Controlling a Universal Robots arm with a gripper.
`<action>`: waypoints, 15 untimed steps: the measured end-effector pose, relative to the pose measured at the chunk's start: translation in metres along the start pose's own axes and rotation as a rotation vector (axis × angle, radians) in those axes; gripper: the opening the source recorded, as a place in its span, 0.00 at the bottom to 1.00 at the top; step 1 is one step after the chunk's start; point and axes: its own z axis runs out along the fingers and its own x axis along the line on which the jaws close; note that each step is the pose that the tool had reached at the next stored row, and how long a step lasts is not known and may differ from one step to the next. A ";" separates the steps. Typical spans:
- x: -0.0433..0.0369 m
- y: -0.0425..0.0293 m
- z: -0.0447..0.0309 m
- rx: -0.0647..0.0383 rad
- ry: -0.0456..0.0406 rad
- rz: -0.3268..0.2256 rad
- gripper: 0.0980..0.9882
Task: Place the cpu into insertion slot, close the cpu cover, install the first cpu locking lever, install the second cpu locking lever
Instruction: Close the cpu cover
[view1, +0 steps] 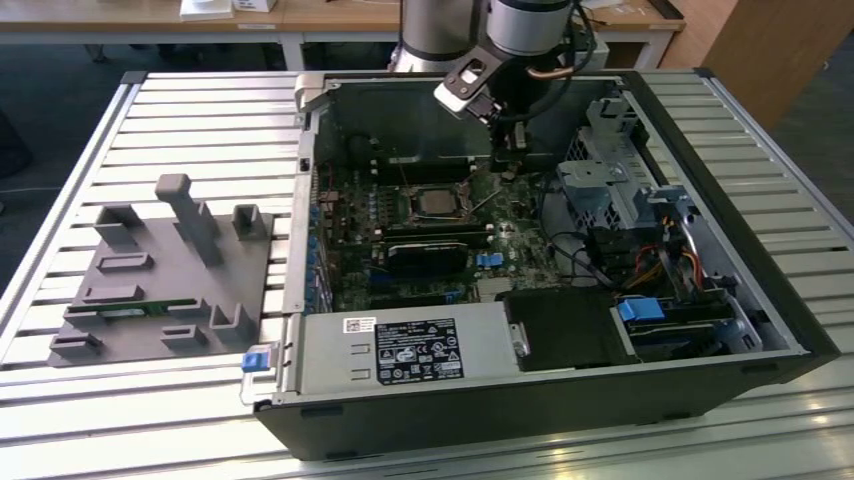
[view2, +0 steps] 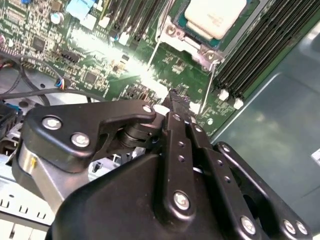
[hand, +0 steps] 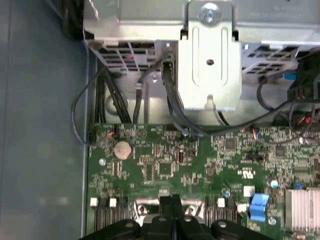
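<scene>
The cpu (view1: 434, 204) lies flat in the insertion slot on the motherboard, its dull metal top facing up; in the second wrist view the cpu (view2: 216, 16) looks pale. The silver cpu cover (view2: 172, 34) sits folded down around it. Two thin wire levers (view2: 152, 52) stick out from the socket's corners and stand clear of the board. My gripper (view1: 509, 152) hangs just above the board, to the exterior view's right of the socket. Its black fingers (hand: 170, 202) are pressed together with nothing seen between them. The tip (view2: 178, 100) hovers close to the lever ends.
The open computer case (view1: 747, 300) lies on a slatted table. A grey fixture tray (view1: 160, 270) stands at the exterior view's left. A drive cage (view1: 601, 180), cables (hand: 175, 107), long memory slots (view2: 260, 55) and a power supply (view1: 400, 350) crowd the board.
</scene>
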 end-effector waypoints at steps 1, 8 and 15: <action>0.0000 0.0015 0.0003 0.000 0.0000 0.000 0.01; 0.0007 0.0177 0.0020 0.002 0.0001 0.000 0.01; 0.0009 0.0205 0.0090 0.002 0.0000 0.000 0.01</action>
